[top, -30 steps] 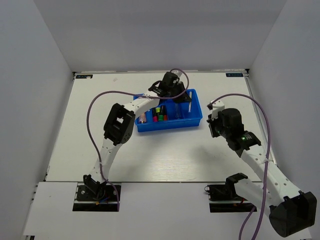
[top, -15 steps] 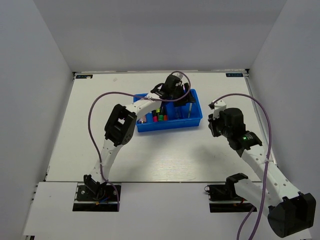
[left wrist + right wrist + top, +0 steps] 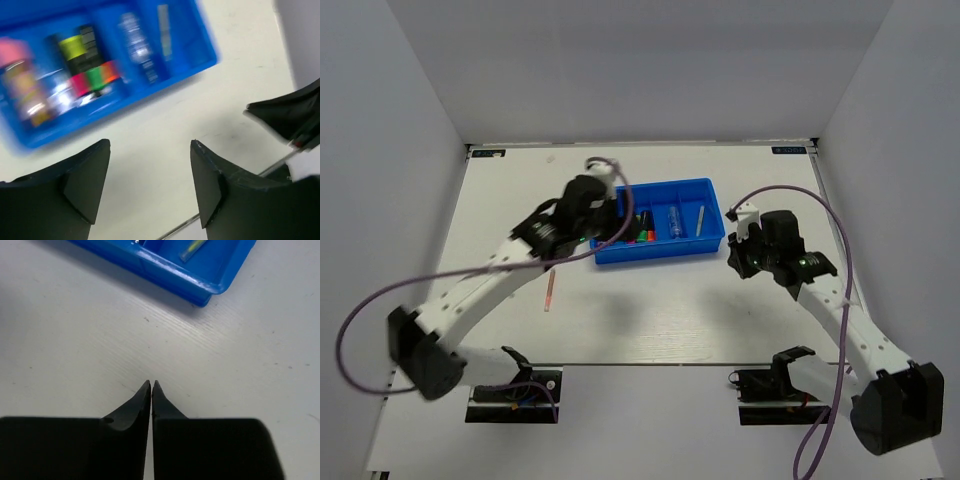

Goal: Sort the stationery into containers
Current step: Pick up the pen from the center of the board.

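Note:
The blue tray point(image 3: 662, 251) holds short highlighters point(image 3: 640, 233), a clear pen point(image 3: 677, 222) and a pale stick point(image 3: 701, 220) in separate compartments. A thin pink stick point(image 3: 549, 292) lies on the table to the tray's left front. My left gripper point(image 3: 612, 228) hovers by the tray's left front corner. In the left wrist view the left gripper point(image 3: 150, 150) is open and empty over bare table, with the tray point(image 3: 165, 87) and the highlighters point(image 3: 95, 79) beyond. My right gripper point(image 3: 151, 383) is shut and empty, near the tray's right corner point(image 3: 200, 292).
White walls close in the table on three sides. The right arm point(image 3: 290, 120) shows at the right edge of the left wrist view. Both arm bases point(image 3: 515, 385) sit at the near edge.
The left arm pulled back from over the tray toward its left front, and its jaws opened. A pink stick on the table came into view. The right gripper edged toward the tray.

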`<state>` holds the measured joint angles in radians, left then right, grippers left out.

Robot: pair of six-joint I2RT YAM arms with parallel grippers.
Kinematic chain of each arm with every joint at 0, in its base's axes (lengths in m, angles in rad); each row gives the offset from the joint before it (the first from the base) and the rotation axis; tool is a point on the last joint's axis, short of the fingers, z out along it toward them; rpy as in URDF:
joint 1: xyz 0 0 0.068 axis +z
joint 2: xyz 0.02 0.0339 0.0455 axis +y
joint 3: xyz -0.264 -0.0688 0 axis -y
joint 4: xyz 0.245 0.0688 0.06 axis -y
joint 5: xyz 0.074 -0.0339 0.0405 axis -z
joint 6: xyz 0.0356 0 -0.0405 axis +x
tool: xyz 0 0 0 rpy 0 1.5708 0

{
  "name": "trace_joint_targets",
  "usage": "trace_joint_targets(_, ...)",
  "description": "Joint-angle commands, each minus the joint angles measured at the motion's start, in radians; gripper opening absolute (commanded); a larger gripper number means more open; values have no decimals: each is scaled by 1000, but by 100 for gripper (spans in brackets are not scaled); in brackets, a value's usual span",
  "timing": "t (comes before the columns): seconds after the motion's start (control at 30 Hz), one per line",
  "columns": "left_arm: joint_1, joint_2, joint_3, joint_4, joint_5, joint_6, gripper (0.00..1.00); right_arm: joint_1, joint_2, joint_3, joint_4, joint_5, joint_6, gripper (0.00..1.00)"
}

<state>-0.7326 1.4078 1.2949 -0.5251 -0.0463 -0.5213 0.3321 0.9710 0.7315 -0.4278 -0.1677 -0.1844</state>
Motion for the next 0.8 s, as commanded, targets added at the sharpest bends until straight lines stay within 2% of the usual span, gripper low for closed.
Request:
trace_joint_targets(0.0,88,-160,-190,-315,-265,34,77,-2,66,86,-81,-81,14,0)
trace_joint_targets(0.07,143,-239,-252,-364,-265,29,76,-1,78,88,-69,-92,29,0)
trace_joint_targets(0.1,169,-289,-331,-372,-250,40,70,1,80,85,-63,-93,36,0)
trace_joint_targets(0.17,197,-299,-386,-384,-259,56,61,4,87,86,-60,-107,43,0)
trace_joint_targets(0.23,231,-288,-408,-380,-256,67,47,5,90,89,-63,-111,48,0)
trace_joint_targets(0.3,263,-253,-434,-365,-233,90,38,1,98,85,-68,-115,51,0)
trace_joint_targets(0.4,324,-202,-459,-319,-185,113,38,-2,95,77,-71,-110,53,0)
trace_joint_targets(0.53,383,-135,-460,-271,-167,133,44,-7,89,69,-75,-102,53,0)
trace_joint_targets(0.63,429,-63,-441,-254,-103,142,45,-2,94,69,-71,-99,53,0)
trace_joint_targets(0.77,441,13,-422,-231,-84,156,45,-1,89,65,-68,-95,51,0)
